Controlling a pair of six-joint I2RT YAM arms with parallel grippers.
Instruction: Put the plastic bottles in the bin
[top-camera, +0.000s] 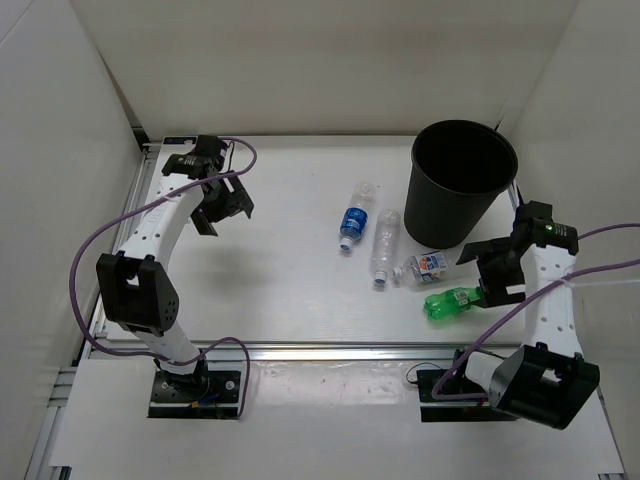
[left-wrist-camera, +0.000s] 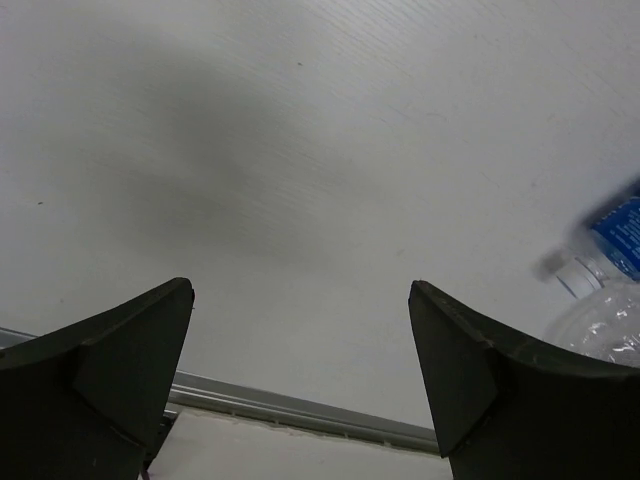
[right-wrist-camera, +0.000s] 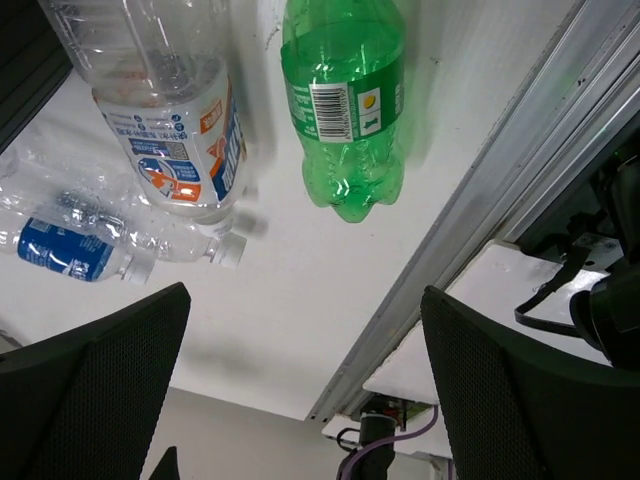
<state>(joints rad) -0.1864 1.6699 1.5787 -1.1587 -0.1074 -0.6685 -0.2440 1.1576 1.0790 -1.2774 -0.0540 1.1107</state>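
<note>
Four bottles lie on the white table left of and in front of the black bin (top-camera: 440, 215): blue-label (top-camera: 354, 217), clear unlabelled (top-camera: 385, 245), white-red-blue label (top-camera: 425, 266) and green (top-camera: 452, 302). My right gripper (top-camera: 481, 274) is open and empty, just right of the green and white-red-blue bottles. Its wrist view shows the green bottle (right-wrist-camera: 345, 100), the white-red-blue bottle (right-wrist-camera: 170, 110), the unlabelled one (right-wrist-camera: 165, 238) and the blue-label one (right-wrist-camera: 65, 250) beyond the open gripper (right-wrist-camera: 305, 295). My left gripper (top-camera: 224, 206) is open and empty at the far left, well away from the bottles.
White walls enclose the table on three sides. An aluminium rail (top-camera: 330, 349) runs along the near edge and shows in the right wrist view (right-wrist-camera: 500, 190). The left wrist view shows bare table between the open gripper (left-wrist-camera: 300, 290), with the blue-label bottle (left-wrist-camera: 615, 235) at the right edge.
</note>
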